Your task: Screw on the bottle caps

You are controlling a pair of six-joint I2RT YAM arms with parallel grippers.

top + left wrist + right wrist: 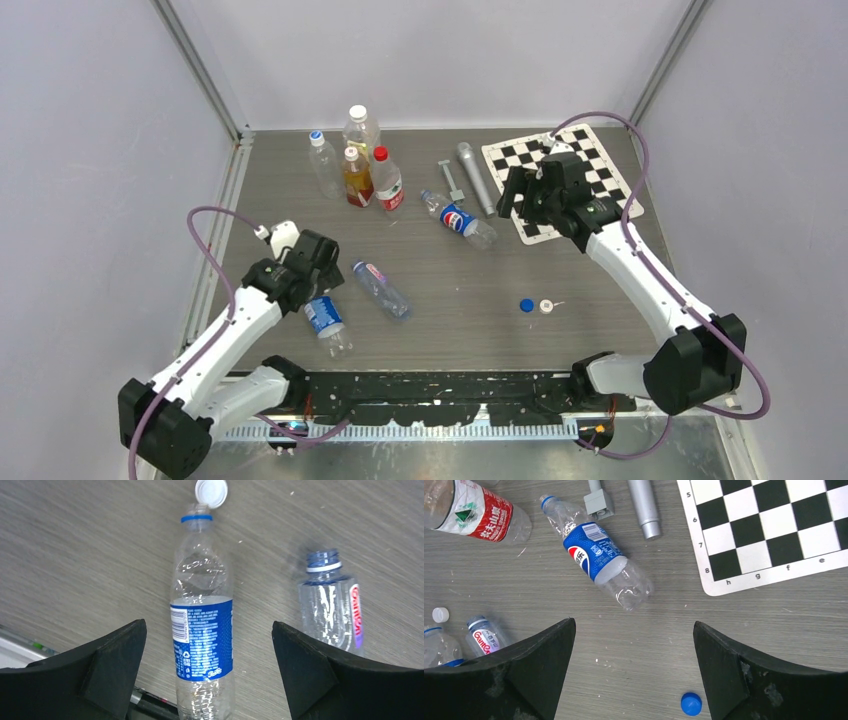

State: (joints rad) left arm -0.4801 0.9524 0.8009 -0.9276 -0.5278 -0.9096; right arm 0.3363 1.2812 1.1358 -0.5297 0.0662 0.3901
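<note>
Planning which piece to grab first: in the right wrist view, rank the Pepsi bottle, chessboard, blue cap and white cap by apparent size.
1. chessboard, even cropped by the frame.
2. Pepsi bottle.
3. blue cap: it lies nearer the camera.
4. white cap.

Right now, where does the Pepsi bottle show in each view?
Top external: Pepsi bottle lying mid-table, left of the chessboard.
Left wrist: not in it.
Right wrist: upper centre.
Shared landmark: the red-lettered clear bottle, in all three.
</note>
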